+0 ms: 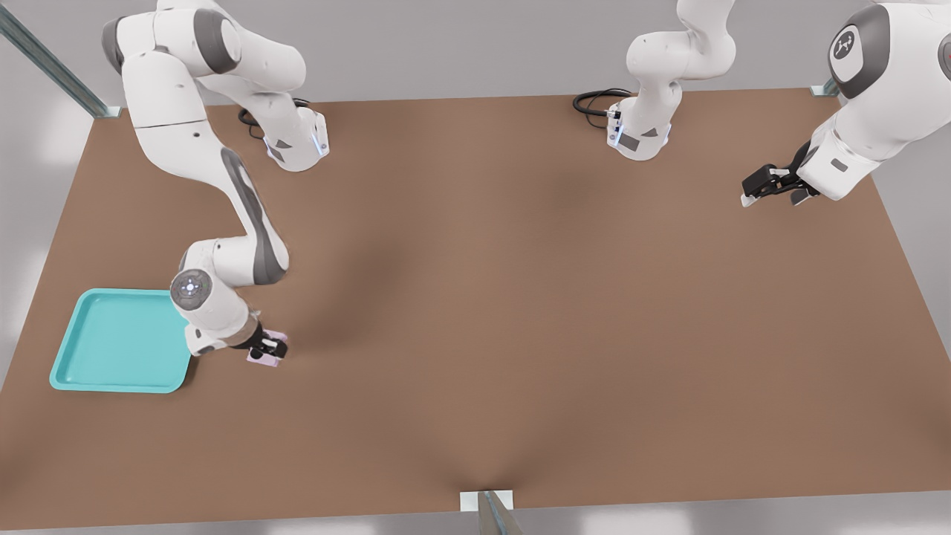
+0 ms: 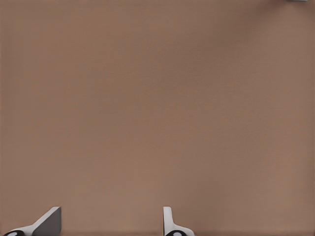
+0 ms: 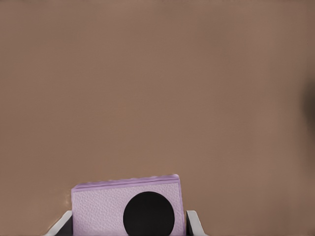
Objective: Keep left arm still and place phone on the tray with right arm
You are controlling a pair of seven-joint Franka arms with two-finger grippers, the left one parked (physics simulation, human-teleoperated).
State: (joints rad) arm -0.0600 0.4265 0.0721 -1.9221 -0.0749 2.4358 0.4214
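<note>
Now we see our gripper (image 1: 269,348) clamped on the phone (image 1: 265,357), just beside the tray (image 1: 119,342) on the bare brown table (image 1: 520,297).

You see the phone (image 1: 266,355), a small pale pink-lilac slab, gripped between the fingers of the right arm's hand (image 1: 269,349), one finger on each of its sides. In the right wrist view the phone (image 3: 128,209) shows one textured face with a black round lens and a ridged upper edge, with the brown desk (image 3: 157,88) beyond it. The turquoise tray (image 1: 119,342) lies flat on the desk (image 1: 520,297) near the front view's left edge, rounded corners and low rim visible. The phone sits just beside the tray's right rim, outside it, low over the desk.
</note>
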